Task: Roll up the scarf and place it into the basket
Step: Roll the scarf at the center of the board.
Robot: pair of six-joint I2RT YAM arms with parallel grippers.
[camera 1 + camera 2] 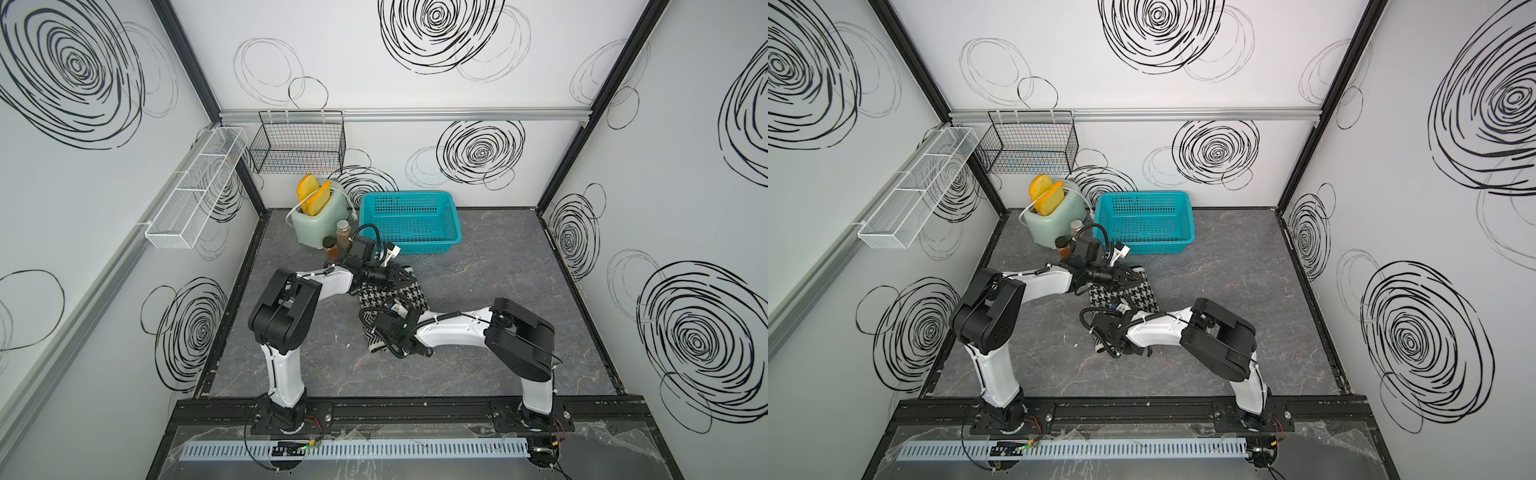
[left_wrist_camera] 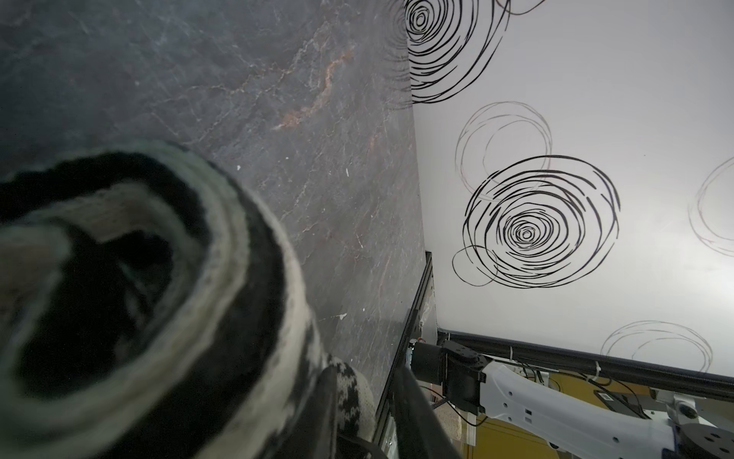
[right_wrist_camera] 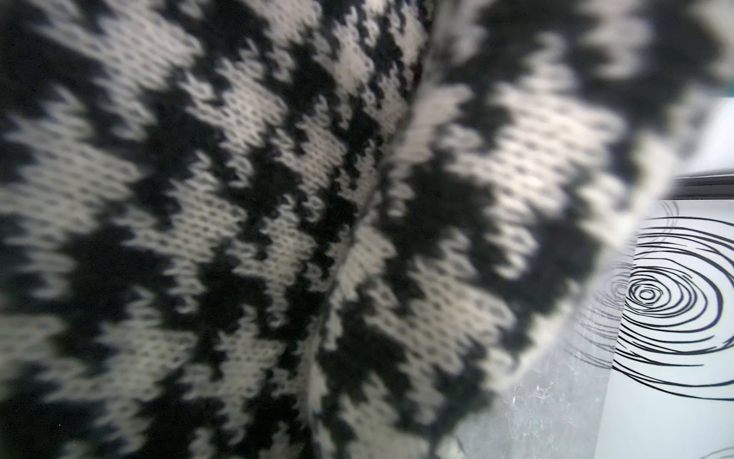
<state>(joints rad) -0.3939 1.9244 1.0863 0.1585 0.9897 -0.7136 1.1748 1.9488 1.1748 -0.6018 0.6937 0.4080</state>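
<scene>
**Scarf gripped at both ends, short of the basket**

The scarf (image 1: 395,297) lies on the desk (image 1: 498,291) between the two arms. It is near the turquoise basket (image 1: 405,194) but not in it.

The left hand (image 1: 402,275) sits at the far end. In its wrist view the knit (image 2: 159,278) shows as a loose spiral, with a bit of houndstooth caught between the dark fingers (image 2: 321,413). I read that as a clamp on the roll's end so the coils cannot spring open.

The right hand (image 1: 382,326) hangs over the near end, clenched. It probably steadies or gathers that side.

Its fingers are hidden. Cloth (image 3: 278,238) fills its wrist view, close and blurred, so I cannot tell whether any knit is pinched. Both arms cover parts of the scarf, so how much is rolled stays unclear.
</scene>
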